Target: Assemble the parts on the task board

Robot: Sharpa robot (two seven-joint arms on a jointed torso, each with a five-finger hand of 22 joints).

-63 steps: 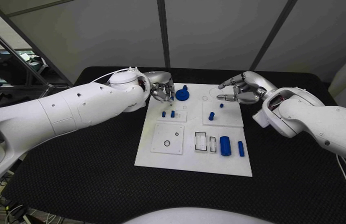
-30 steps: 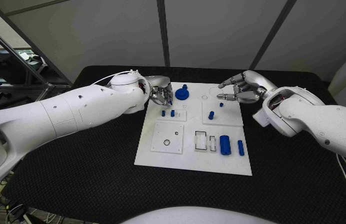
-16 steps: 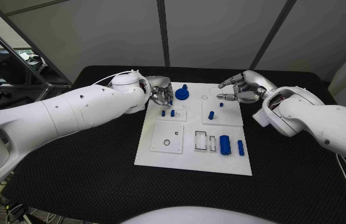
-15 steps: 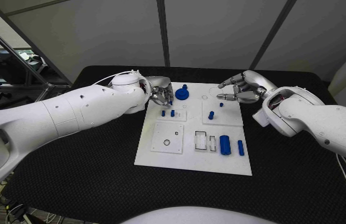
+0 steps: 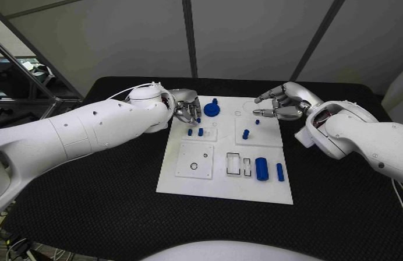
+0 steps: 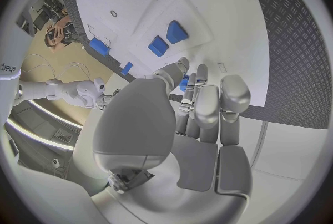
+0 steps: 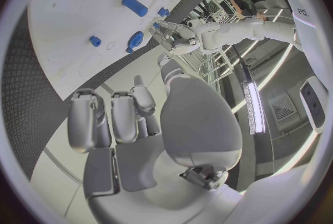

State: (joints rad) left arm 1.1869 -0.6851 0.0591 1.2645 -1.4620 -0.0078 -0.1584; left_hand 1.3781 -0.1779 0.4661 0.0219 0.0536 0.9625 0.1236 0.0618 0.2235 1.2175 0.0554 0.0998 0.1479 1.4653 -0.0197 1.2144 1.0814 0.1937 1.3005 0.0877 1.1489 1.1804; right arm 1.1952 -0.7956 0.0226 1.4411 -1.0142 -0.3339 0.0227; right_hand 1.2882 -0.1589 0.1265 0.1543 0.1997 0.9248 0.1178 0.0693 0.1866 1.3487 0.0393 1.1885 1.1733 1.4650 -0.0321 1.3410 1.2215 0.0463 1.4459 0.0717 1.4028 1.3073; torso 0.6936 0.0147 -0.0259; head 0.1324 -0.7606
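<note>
Even, bright light; soft shadows; strong fisheye bending in wrist views.

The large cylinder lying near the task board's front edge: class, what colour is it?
Blue. The cylinder shows best in the head view, lying on the white task board.

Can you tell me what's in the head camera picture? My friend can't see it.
A white task board lies on a black table, with small blue parts lying on it or standing in it. Two white robot arms reach in from the sides. The left robot hand and the right robot hand are at the board's far end.
</note>
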